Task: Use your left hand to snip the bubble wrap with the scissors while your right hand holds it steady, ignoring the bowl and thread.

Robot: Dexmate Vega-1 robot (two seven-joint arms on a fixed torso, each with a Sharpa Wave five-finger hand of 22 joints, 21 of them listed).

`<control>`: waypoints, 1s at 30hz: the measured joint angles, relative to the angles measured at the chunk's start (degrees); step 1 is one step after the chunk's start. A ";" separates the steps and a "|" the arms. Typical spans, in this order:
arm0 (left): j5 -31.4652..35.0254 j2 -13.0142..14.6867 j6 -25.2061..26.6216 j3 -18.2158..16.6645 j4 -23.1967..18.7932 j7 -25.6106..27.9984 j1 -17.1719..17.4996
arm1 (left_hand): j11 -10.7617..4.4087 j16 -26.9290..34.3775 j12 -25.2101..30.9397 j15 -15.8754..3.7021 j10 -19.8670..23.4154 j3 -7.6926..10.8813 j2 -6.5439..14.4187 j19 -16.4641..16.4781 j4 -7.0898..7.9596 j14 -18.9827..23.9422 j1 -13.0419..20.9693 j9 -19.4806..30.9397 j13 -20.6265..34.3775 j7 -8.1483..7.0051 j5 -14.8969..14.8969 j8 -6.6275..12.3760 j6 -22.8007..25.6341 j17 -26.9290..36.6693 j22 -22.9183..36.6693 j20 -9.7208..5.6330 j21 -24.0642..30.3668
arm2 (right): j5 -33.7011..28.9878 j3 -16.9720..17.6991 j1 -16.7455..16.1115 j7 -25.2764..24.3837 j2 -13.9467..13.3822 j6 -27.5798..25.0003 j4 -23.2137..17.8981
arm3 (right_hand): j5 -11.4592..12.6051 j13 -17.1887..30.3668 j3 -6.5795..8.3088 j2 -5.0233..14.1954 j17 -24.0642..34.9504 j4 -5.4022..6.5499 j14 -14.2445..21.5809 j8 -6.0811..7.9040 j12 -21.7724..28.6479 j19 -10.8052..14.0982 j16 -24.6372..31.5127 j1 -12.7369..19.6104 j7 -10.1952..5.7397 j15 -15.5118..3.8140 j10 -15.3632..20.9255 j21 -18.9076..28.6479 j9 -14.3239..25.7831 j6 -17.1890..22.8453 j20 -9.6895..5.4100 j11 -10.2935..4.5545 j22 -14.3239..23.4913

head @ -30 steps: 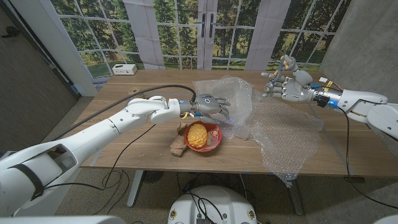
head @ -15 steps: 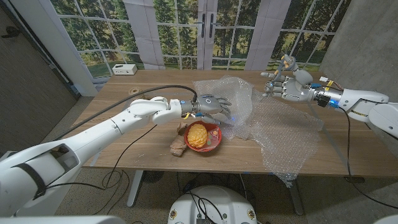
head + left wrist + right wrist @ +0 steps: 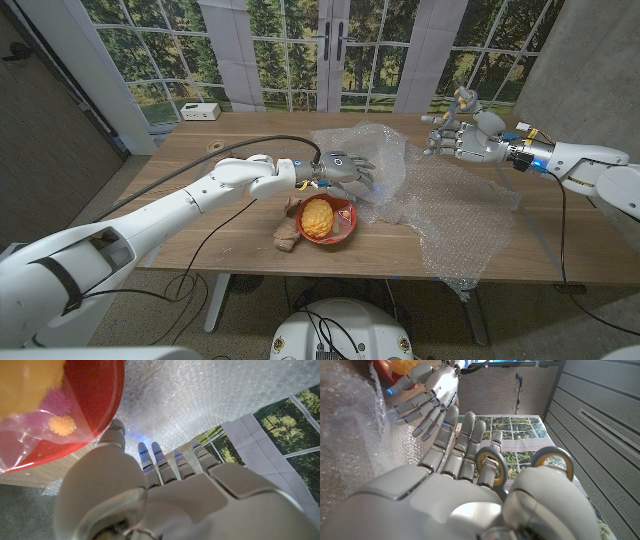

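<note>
Fingers of our left hand (image 3: pixel 345 168) were spread over the bubble wrap (image 3: pixel 440 190) beside the red bowl (image 3: pixel 340 222), holding nothing, while our right hand (image 3: pixel 462 136) gripped the scissors (image 3: pixel 520 467) above the table (image 3: pixel 200 200).

The head view looks down over the table (image 3: pixel 200 140); both close wrist views share the bubble wrap (image 3: pixel 200 395).

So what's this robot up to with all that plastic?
It is getting set to cut a sheet of bubble wrap spread over the wooden table. Its left hand reaches out over the wrap's edge, beside a red bowl. Its right hand is raised at the far side, holding scissors. No cutting is under way yet.
</note>
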 measured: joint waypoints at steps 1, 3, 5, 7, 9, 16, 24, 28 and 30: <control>0.03 -0.08 0.02 0.09 0.09 0.20 -0.02 | 0.00 0.00 0.00 0.00 0.00 0.00 0.01 0.00 0.00 0.00 0.02 0.00 0.00 0.00 0.13 0.00 0.00 0.00 0.00 0.00 0.00 | 0.02 0.05 -0.04 0.00 0.00 -0.04 -0.01 | 0.00 -0.04 0.00 0.00 0.00 0.00 0.00 0.00 0.00 0.00 0.00 0.00 0.00 0.00 0.00 0.00 0.00 0.00 0.00 0.00 0.00; 0.07 -0.11 0.06 0.21 0.21 0.42 -0.03 | 0.11 0.00 0.00 0.00 -0.11 0.00 0.29 0.00 0.00 0.00 0.32 0.00 0.00 0.00 0.14 0.00 0.00 0.00 0.00 0.00 0.00 | 0.04 0.12 -0.10 -0.02 0.00 -0.11 -0.01 | 0.00 -0.05 0.00 0.17 0.00 0.00 0.00 0.00 0.00 0.00 0.00 0.17 0.00 0.00 0.00 0.00 0.00 0.00 0.00 0.01 0.00; 0.08 -0.11 0.09 0.23 0.22 0.59 -0.03 | 0.26 0.00 0.00 -0.17 -0.26 0.00 0.01 -0.01 0.00 -0.20 0.61 0.00 0.00 0.00 0.13 -0.17 0.00 0.00 0.00 0.01 0.00 | 0.04 0.16 -0.15 -0.02 0.00 -0.11 -0.03 | 0.23 -0.05 0.00 0.23 0.00 0.00 0.00 0.00 0.00 0.00 0.00 0.23 0.00 0.00 -0.09 0.00 0.00 0.00 0.00 0.10 0.00; 0.08 -0.11 0.08 0.49 0.49 0.60 -0.31 | 0.50 0.00 0.00 -0.09 -0.49 0.00 0.01 -0.17 0.00 -0.72 0.61 0.00 0.00 -0.22 0.13 -0.21 -0.21 0.00 0.00 0.16 0.00 | 0.07 0.22 -0.17 -0.09 0.00 -0.30 -0.04 | 0.22 -0.05 0.00 0.23 0.00 0.00 0.00 0.27 0.00 0.00 0.00 0.23 0.00 0.00 -0.10 0.00 0.01 0.00 0.00 0.10 0.00; 0.01 -0.11 -0.10 0.62 0.60 0.59 -0.48 | 0.74 0.00 -0.27 -0.10 -0.74 0.00 0.01 -0.22 0.00 -0.72 0.61 0.00 0.00 -0.31 0.13 -0.21 -0.31 0.00 0.00 0.22 0.00 | 0.07 0.24 -0.17 -0.13 0.00 -0.35 -0.05 | 0.22 -0.05 0.00 0.48 0.00 0.00 0.00 0.27 0.00 0.00 0.00 0.48 0.00 0.00 -0.10 0.00 0.00 0.00 0.00 0.10 0.00; -0.12 -0.05 -0.32 0.83 0.71 -0.16 -0.66 | 1.31 -0.30 -0.84 -0.22 -2.18 0.00 0.01 -0.32 0.00 -1.46 0.60 -0.01 0.28 -0.19 0.34 -0.66 -1.24 -0.01 0.00 0.31 0.00 | 0.08 0.25 -0.10 -0.19 0.00 -0.46 -0.09 | 0.22 -0.04 0.00 0.61 0.00 0.00 0.00 0.27 0.00 0.00 0.00 0.61 0.01 0.00 -0.10 0.00 0.01 0.00 0.00 0.11 0.01; -0.12 -0.20 -0.62 1.44 1.51 -0.37 -1.22 | 1.62 -0.29 -0.88 -0.19 -2.86 0.00 -0.23 -0.53 0.00 -1.86 0.84 -0.01 0.28 0.01 0.34 -1.06 -1.44 -0.01 0.00 0.53 0.00 | 0.16 0.52 -0.28 -0.55 0.00 -0.73 -0.43 | 0.22 -0.04 -0.12 0.61 -0.01 0.12 0.00 0.27 0.36 0.00 0.00 0.61 0.01 0.00 -0.11 0.01 0.01 -0.01 0.00 0.11 0.01; -0.12 -0.44 -0.66 1.62 1.88 -0.17 -1.37 | 1.84 -0.29 -1.27 0.00 -3.68 0.00 -0.23 -0.53 0.00 -2.05 0.83 -0.01 0.28 -0.21 0.34 -1.12 -1.66 -0.01 0.00 0.52 0.00 | 0.28 1.00 -0.84 -0.80 0.00 -0.74 -0.67 | 0.22 -0.04 -0.24 0.61 -0.01 0.24 0.00 0.27 0.36 0.00 0.00 0.61 0.01 0.00 -0.19 0.01 0.02 -0.01 0.00 0.20 0.01; -0.03 -0.54 -0.66 1.69 2.08 0.32 -1.40 | 2.04 -0.29 -1.27 0.00 -3.88 0.17 0.02 -0.53 -0.17 -2.05 1.08 -0.01 0.28 0.10 0.34 -1.27 -2.15 -0.01 0.00 0.52 0.00 | 0.30 1.12 -0.95 -0.85 0.01 -0.74 -0.69 | 0.22 -0.24 -0.28 0.61 -0.01 0.21 0.00 0.27 0.36 0.00 0.00 0.61 0.01 0.00 -0.20 0.01 0.02 -0.01 0.00 0.20 0.01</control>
